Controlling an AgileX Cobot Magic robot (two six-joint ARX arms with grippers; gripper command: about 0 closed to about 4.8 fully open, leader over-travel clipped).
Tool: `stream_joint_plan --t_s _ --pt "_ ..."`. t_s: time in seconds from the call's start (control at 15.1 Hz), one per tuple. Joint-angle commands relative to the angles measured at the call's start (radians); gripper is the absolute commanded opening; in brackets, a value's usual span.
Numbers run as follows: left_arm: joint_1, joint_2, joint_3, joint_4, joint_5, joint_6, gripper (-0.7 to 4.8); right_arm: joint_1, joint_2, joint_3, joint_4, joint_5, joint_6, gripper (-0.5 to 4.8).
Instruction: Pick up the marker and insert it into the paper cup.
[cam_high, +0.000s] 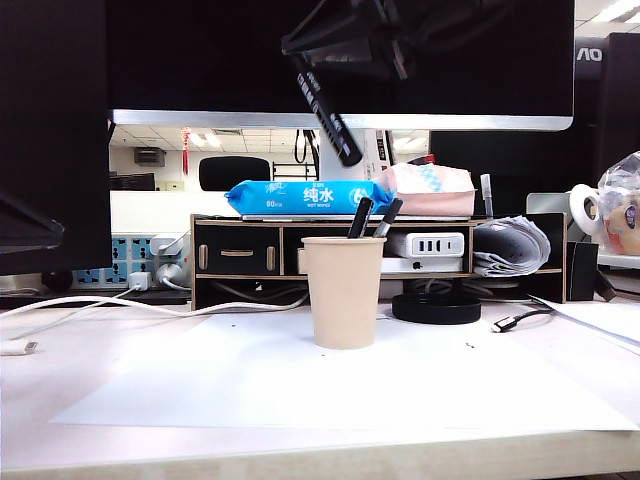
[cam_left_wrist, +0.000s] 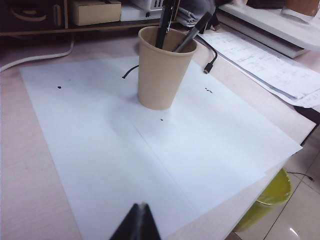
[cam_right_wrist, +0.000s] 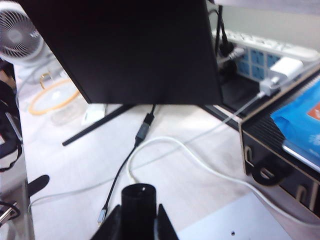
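Note:
The beige paper cup stands upright on a white sheet, also in the left wrist view as the cup. Two dark pens lean inside it, one with a grey end. High above the cup's rim, my right gripper is shut on the black marker, which hangs tilted, its lower end above and a little right of the cup's middle. The right wrist view shows the marker's round end between that gripper's fingers. My left gripper is shut, empty, by the sheet's left edge.
A black desk organiser with a blue wipes pack stands behind the cup, under a monitor. A white cable and a black cable lie on the table. The table edge and a yellow bin are beside the sheet.

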Motion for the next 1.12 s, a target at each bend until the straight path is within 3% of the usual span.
stream_joint_plan --t_s 0.07,0.53,0.92,1.12 --pt "0.002 0.000 0.002 0.005 0.003 0.002 -0.05 0.000 -0.010 -0.036 0.126 0.022 0.023 0.73" --pt "0.002 0.000 0.002 0.006 0.004 -0.004 -0.05 -0.016 0.019 -0.065 0.300 0.077 0.024 0.77" --pt "0.002 0.000 0.002 0.006 0.005 -0.008 -0.05 -0.051 0.029 -0.254 0.593 0.109 0.089 0.76" --pt "0.002 0.000 0.002 0.007 0.005 -0.008 -0.05 -0.052 0.042 -0.294 0.663 0.142 0.114 0.76"
